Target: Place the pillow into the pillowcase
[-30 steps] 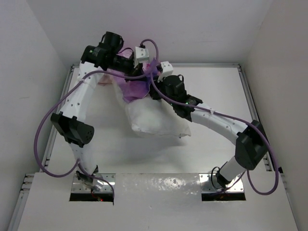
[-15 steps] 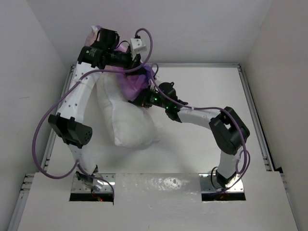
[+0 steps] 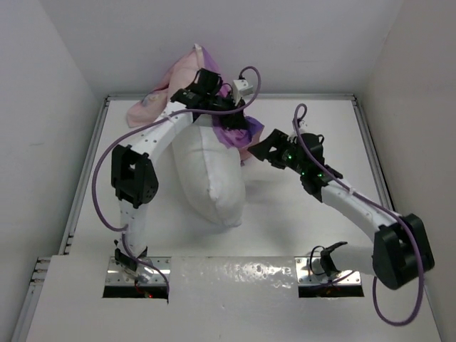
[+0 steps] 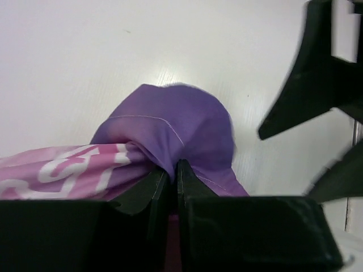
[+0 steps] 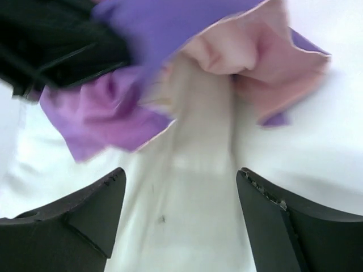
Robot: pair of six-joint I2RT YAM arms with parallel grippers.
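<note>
From above, the pillow (image 3: 210, 182) lay on the table (image 3: 299, 221) left of centre, its long side running away from the arm bases. The pillowcase (image 3: 167, 92) was bunched at the far-left edge, pale pink side out and partly up against the back wall, while its purple edge lay over the pillow's far end. The left gripper (image 3: 226, 114) sat over that purple fabric. The right gripper (image 3: 258, 148) hung just beside the pillow's far right corner, its fingers spread

In the left wrist view, the left gripper (image 4: 173, 170) was pinched together on a fold of the pillowcase (image 4: 170, 124), purple cloth bulging beyond the tips and pink lettered print trailing left. The right gripper's dark fingers (image 4: 306, 85) showed blurred at the upper right

In the right wrist view, the right gripper (image 5: 181, 173) stood wide apart and clasped nothing, with the white pillow (image 5: 187, 221) beyond it and the pillowcase (image 5: 227, 51), purple with its pink reverse, gathered above
</note>
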